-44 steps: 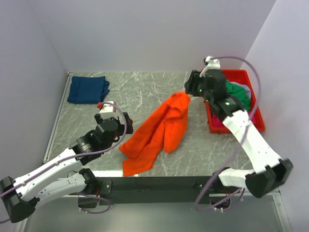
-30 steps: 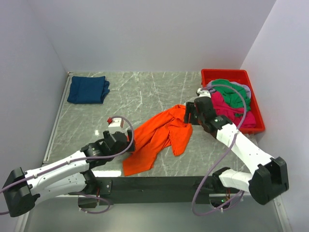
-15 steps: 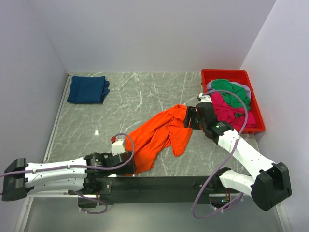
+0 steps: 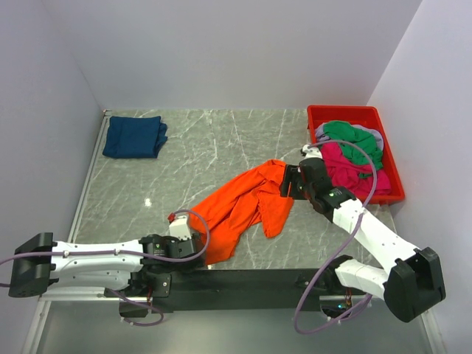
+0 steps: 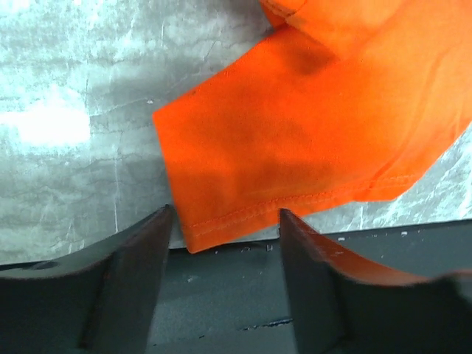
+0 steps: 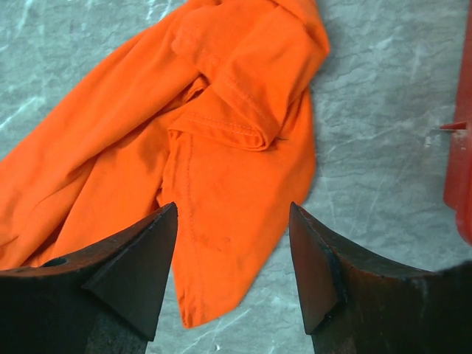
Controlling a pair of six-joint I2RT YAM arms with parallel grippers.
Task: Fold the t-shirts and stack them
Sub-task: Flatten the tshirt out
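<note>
left gripper (image 5: 225,221) is hovering, jaws spread, over the orange shirt (image 4: 240,210) hem at bottom centre; right gripper (image 6: 232,214) is hanging released over the shirt's upper right

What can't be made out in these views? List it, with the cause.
Top view: near corner of the bright orange cloth t-shirt, covered by the left tool.
Top view: the grey cloth t-shirt in the rigid red plastic bin, mostly buried under the green cloth t-shirt and the magenta pink cloth t-shirt.
Right wrist view: that bin, cut off by the right edge.
</note>
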